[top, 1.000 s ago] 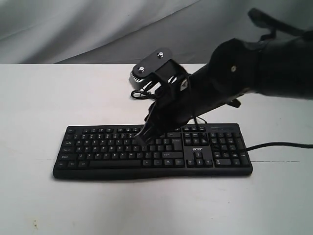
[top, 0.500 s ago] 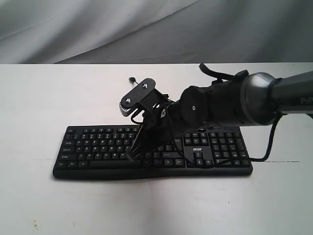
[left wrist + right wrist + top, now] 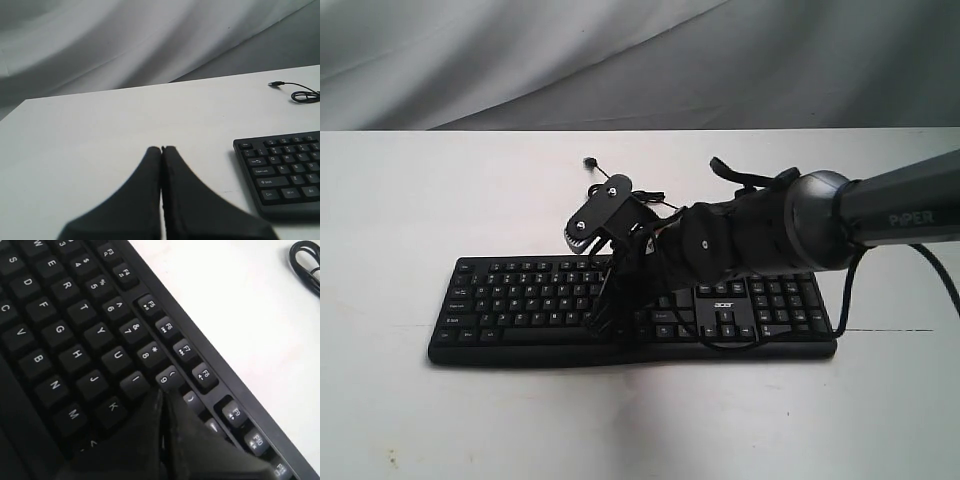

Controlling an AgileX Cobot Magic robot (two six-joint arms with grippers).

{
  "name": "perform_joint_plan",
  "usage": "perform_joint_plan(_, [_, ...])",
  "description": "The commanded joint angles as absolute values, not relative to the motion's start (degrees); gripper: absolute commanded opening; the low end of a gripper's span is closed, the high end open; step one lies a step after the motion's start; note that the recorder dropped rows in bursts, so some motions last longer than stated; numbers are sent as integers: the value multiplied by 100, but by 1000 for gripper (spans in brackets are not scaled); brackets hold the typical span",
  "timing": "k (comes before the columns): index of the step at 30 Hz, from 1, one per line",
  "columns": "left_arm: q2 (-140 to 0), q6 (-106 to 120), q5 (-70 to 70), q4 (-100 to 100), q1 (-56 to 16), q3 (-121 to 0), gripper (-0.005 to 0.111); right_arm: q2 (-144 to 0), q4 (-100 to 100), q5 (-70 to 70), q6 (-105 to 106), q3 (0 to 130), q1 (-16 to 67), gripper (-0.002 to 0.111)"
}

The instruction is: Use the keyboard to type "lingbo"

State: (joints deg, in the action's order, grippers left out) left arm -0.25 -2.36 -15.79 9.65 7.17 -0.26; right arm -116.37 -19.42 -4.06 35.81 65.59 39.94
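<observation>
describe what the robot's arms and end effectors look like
The right arm is matte black with a rounded joint housing and a grey tubular link bearing white "PIPER" lettering; black cables loop over it. The right end effector and left end effector are black wedges tapering to thin tips.

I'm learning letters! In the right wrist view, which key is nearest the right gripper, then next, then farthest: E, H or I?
1. I key, just beside the right gripper.
2. H key, middle letter row.
3. E key, upper letter row.
</observation>
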Motion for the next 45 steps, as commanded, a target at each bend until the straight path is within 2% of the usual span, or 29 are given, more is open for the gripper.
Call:
perform_joint_plan(1, [0,-262,-1522,955,675,0,0,-11638,-1745,-291,3619,6580,4028,0])
perform_joint_plan(12, [0,-262,-1522,955,675,0,0,-11282,-1555,430,3552,5908,4226,0])
perform_joint_plan(45, [0,-262,-1522,955,675,0,0,-11586,-1429,528,3525,5945,4278,0])
